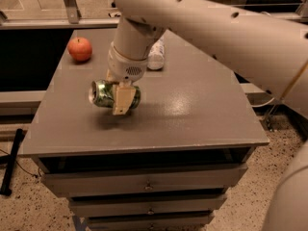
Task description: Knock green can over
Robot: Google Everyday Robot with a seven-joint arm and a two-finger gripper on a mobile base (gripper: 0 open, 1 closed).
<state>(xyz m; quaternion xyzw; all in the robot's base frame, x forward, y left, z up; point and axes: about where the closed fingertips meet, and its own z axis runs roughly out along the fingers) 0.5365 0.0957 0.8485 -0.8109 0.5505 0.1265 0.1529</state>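
Observation:
The green can point(103, 94) is tipped on its side, silver top facing left, held just above the grey table point(192, 114) near its left middle. My gripper point(120, 96) comes down from above and is shut on the green can; one pale finger point(123, 99) crosses its front. The large arm fills the upper right of the view and hides the back of the table.
A red-orange apple point(80, 49) sits at the table's back left. A whitish plastic bottle point(156, 56) stands behind the gripper, partly hidden by the wrist. Drawers run below the table's front edge point(144, 148). A dark post stands on the floor at the left.

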